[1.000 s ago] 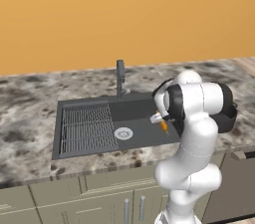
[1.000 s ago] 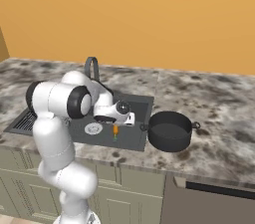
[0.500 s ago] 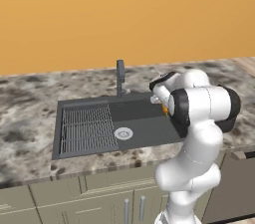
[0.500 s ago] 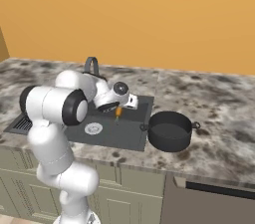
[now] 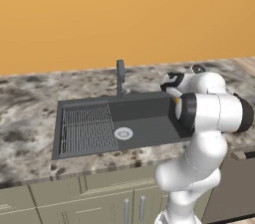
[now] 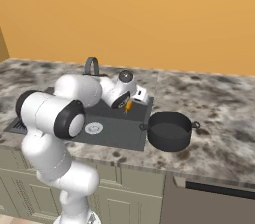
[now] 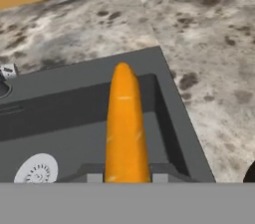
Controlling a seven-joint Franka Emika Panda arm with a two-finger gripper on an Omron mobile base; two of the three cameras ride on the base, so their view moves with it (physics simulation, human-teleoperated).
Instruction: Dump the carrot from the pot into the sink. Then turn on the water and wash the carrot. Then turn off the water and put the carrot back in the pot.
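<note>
My gripper (image 7: 127, 177) is shut on the carrot (image 7: 124, 118), an orange tapered stick that points away from the hand. It hangs in the air over the right part of the dark grey sink (image 7: 60, 118), above the basin floor and to the right of the silver drain (image 7: 36, 170). In the right base view the carrot (image 6: 128, 104) hangs from the gripper (image 6: 132, 99) just left of the sink's right rim. The black pot (image 6: 170, 131) stands upright on the counter to the right of the sink (image 6: 117, 133). From the left base, the carrot (image 5: 177, 101) peeks out beside the arm's elbow.
A dark faucet (image 5: 120, 72) stands behind the sink (image 5: 144, 113), and a wire rack (image 5: 88, 129) lies in its left half beside the drain (image 5: 123, 133). Speckled stone counter (image 6: 219, 118) runs on both sides. An orange wall rises behind.
The gripper has risen and swung toward the sink's right rim with the carrot still held, closer to the pot. The pot has not moved.
</note>
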